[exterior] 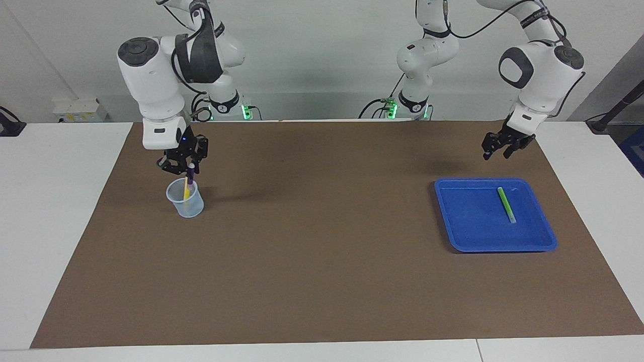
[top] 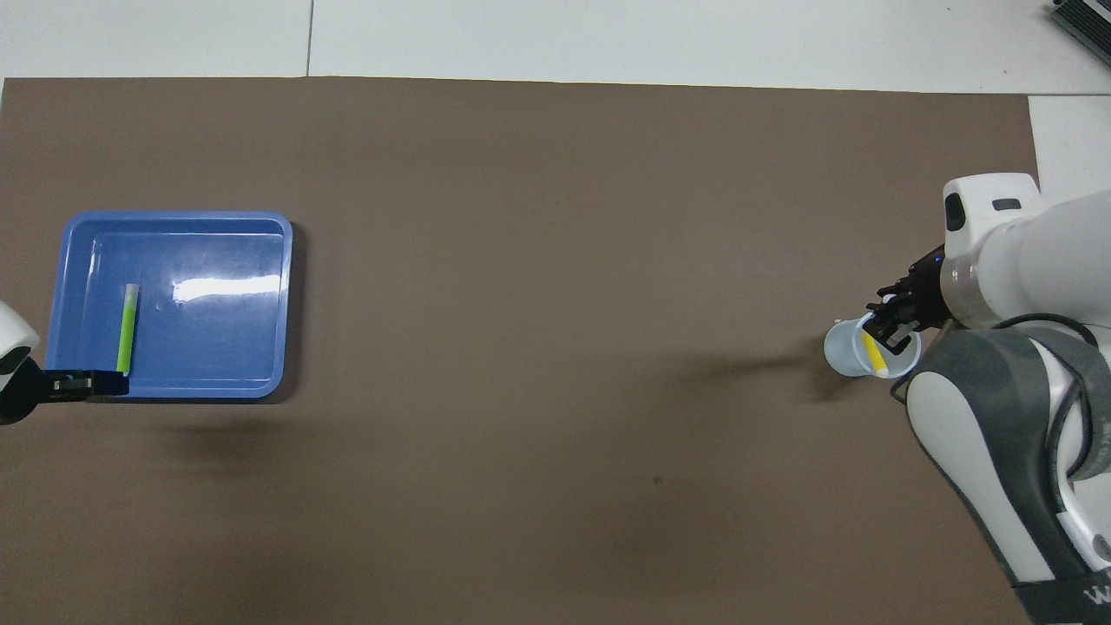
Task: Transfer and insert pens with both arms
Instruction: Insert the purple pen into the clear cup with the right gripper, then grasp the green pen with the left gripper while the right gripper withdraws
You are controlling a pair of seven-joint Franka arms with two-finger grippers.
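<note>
My right gripper (exterior: 184, 170) is shut on the purple pen (exterior: 190, 179), which hangs nearly upright with its lower end at the mouth of a clear plastic cup (exterior: 188, 206). The yellow pen (exterior: 186, 190) leans inside that cup. In the overhead view the right gripper (top: 887, 319) covers the cup's rim (top: 840, 351), with the yellow pen (top: 873, 356) showing and the purple one hidden. The green pen (exterior: 506, 204) lies in the blue tray (exterior: 503, 247). My left gripper (exterior: 497, 152) hangs open and empty over the mat, just off the tray's edge nearest the robots.
A brown mat (exterior: 322, 261) covers most of the white table. The tray (top: 286, 304) sits toward the left arm's end, the cup toward the right arm's end. The left gripper (top: 87, 383) shows with part of its wrist by the green pen (top: 128, 328).
</note>
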